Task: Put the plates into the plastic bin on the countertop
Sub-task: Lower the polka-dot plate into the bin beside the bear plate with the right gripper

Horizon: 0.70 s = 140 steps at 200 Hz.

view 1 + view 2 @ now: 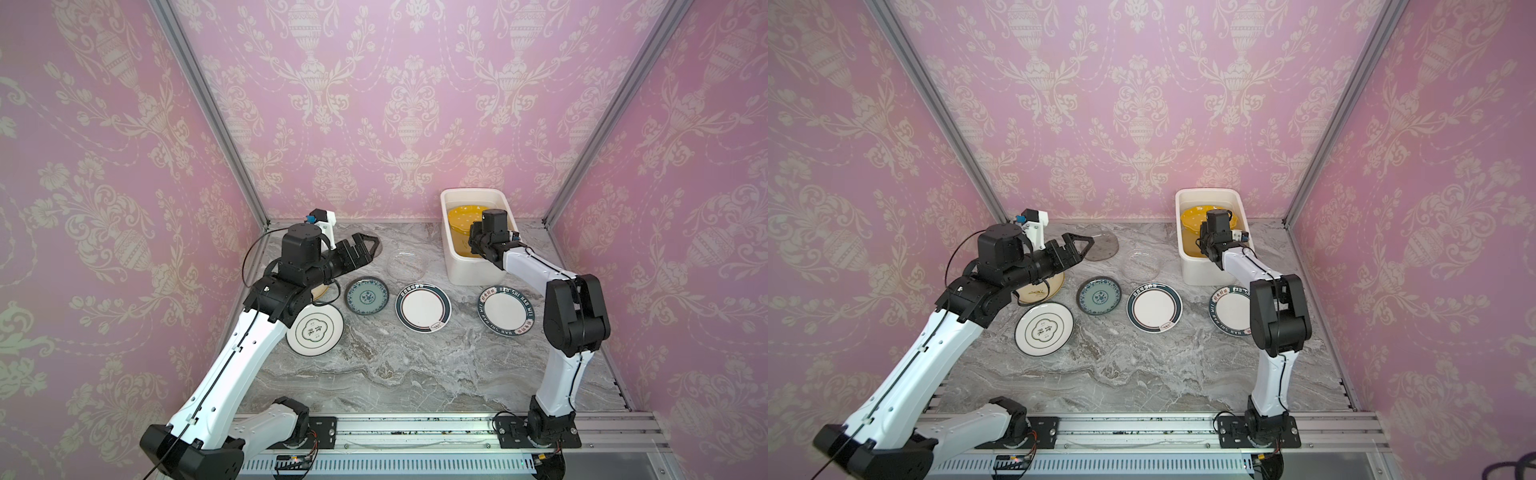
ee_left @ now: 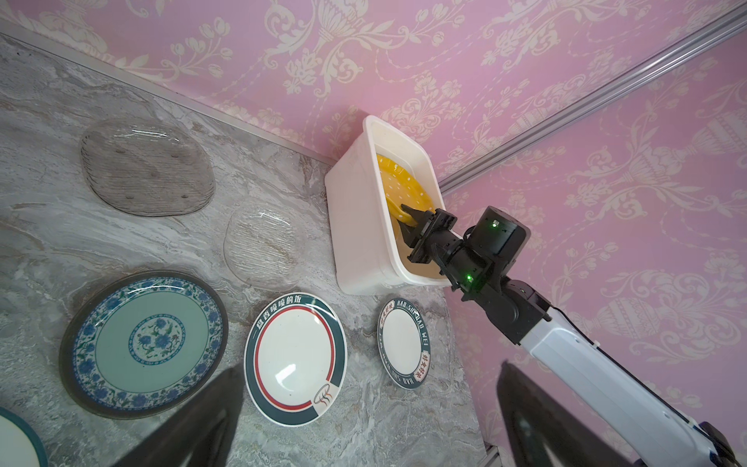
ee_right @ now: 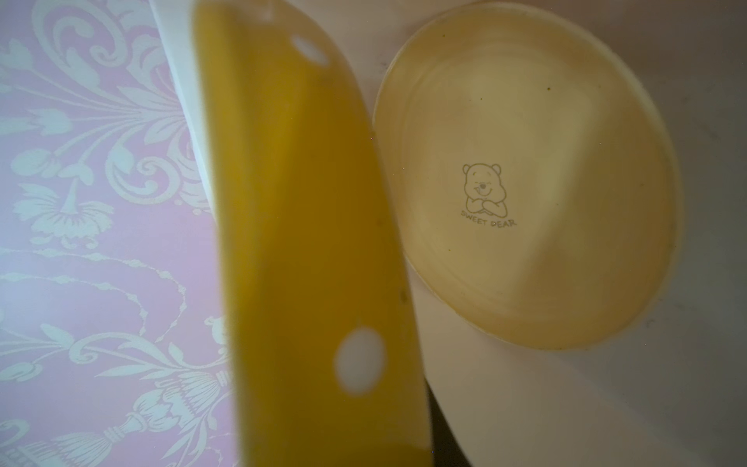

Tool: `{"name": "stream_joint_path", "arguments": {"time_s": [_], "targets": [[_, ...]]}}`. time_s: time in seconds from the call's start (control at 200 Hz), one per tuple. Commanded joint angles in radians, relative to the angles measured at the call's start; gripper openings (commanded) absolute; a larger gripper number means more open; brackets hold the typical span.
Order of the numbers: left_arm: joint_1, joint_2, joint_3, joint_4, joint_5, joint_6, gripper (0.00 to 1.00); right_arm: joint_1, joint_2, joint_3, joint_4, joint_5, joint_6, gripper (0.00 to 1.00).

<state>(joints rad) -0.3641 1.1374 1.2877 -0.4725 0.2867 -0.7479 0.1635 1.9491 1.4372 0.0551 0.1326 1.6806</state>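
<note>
Swirling grey marble countertop, pink damask wallpaper, aluminium rails.

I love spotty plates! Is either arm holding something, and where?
The right gripper holds the yellow dotted plate, jaws on its rim; the left gripper holds nothing.

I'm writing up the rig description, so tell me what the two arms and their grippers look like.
The left arm and right arm have white link shells, black joint housings and a thin black cable along them. The left gripper and right gripper are black with pointed triangular fingers. The right wrist housing carries green lights.
</note>
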Motion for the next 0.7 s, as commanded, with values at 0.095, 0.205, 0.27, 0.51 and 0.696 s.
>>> {"name": "stream_joint_path", "arguments": {"time_s": [0.095,0.205,0.27,0.51,0.696], "targets": [[-0.006,0.044,0.008,-0.018,0.035,0.03,0.99,-0.019,0.024,0.075,0.141,0.03,-0.003,0.0],[-0.006,0.062,0.015,-0.02,0.037,0.032,0.99,-0.027,0.046,0.078,0.134,0.027,-0.007,0.0],[-0.006,0.068,0.016,-0.021,0.038,0.031,0.99,-0.03,0.058,0.078,0.136,0.024,-0.006,0.0],[-0.006,0.079,0.021,-0.03,0.037,0.04,0.99,-0.032,0.104,0.083,0.12,0.012,-0.01,0.0],[-0.006,0.081,0.022,-0.047,0.025,0.048,0.99,-0.034,0.13,0.082,0.102,0.005,-0.007,0.03]]}}
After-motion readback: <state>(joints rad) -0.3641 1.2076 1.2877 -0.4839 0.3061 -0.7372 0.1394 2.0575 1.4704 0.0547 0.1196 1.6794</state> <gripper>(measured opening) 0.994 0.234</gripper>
